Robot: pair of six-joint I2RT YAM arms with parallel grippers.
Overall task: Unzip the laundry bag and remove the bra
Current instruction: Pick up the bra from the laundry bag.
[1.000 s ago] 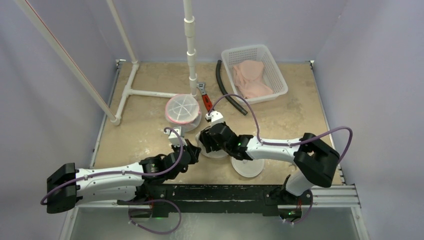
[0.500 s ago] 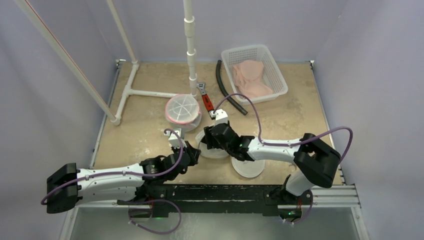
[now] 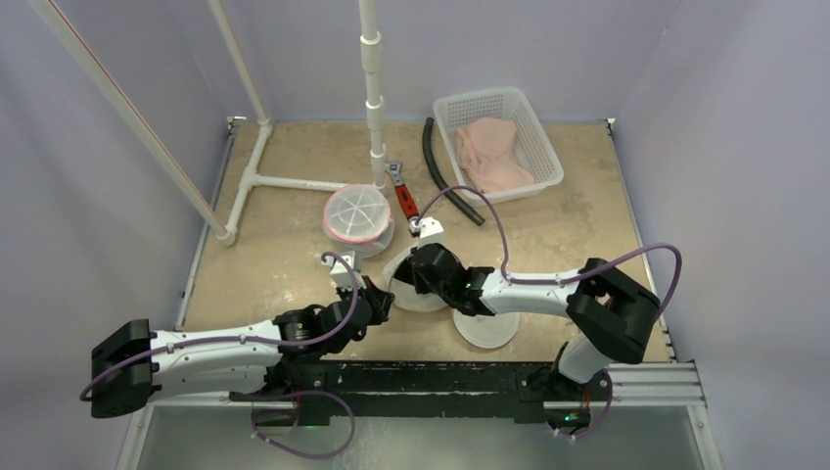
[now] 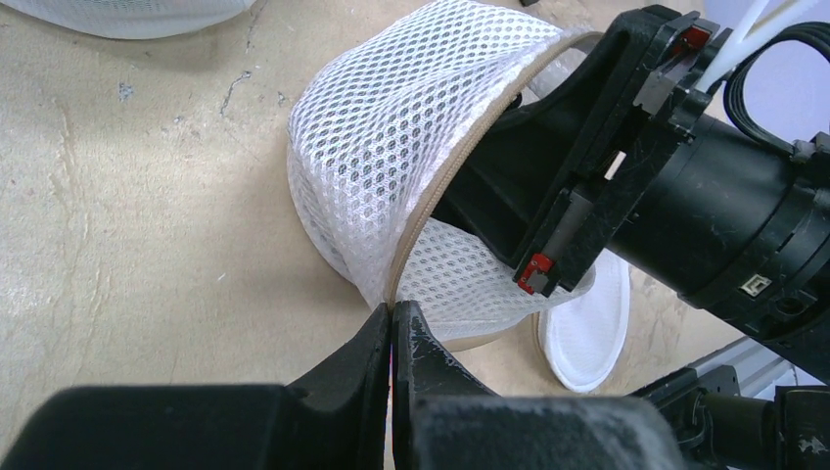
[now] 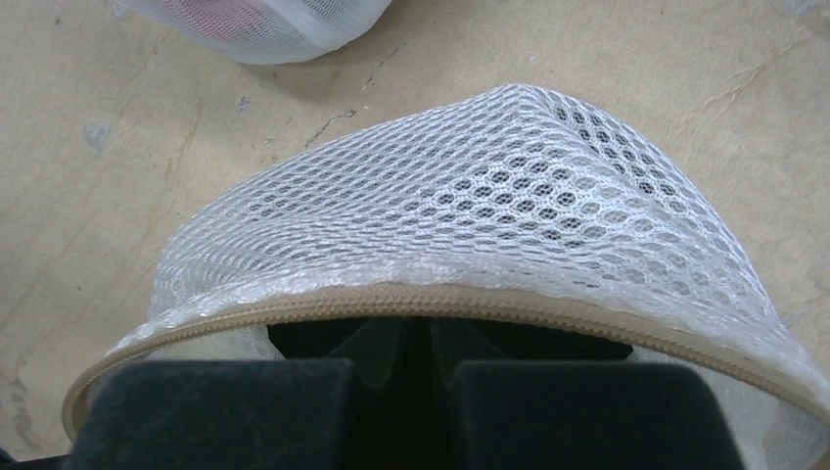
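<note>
The laundry bag (image 3: 403,291) is a round white mesh pouch (image 4: 391,157) with a beige zipper (image 4: 445,186), lying unzipped between both arms. My left gripper (image 4: 391,311) is shut on the bag's zipper rim at its near-left edge (image 3: 377,294). My right gripper (image 5: 426,338) reaches inside the open mouth, under the raised mesh flap (image 5: 470,206) and zipper band (image 5: 391,299). Its fingers are together in the dark interior, and nothing shows between them. The black bra is partly visible in the open mouth.
A white padded disc (image 3: 486,328) lies right of the bag. A second mesh bag with pink contents (image 3: 357,215) sits just behind. Farther back are a red wrench (image 3: 403,201), a black hose (image 3: 445,181), white pipes (image 3: 284,182) and a white basket (image 3: 543,147) holding pink garments.
My right gripper has gone from open to shut inside the bag and shifted slightly right. The left gripper has kept its hold on the rim.
</note>
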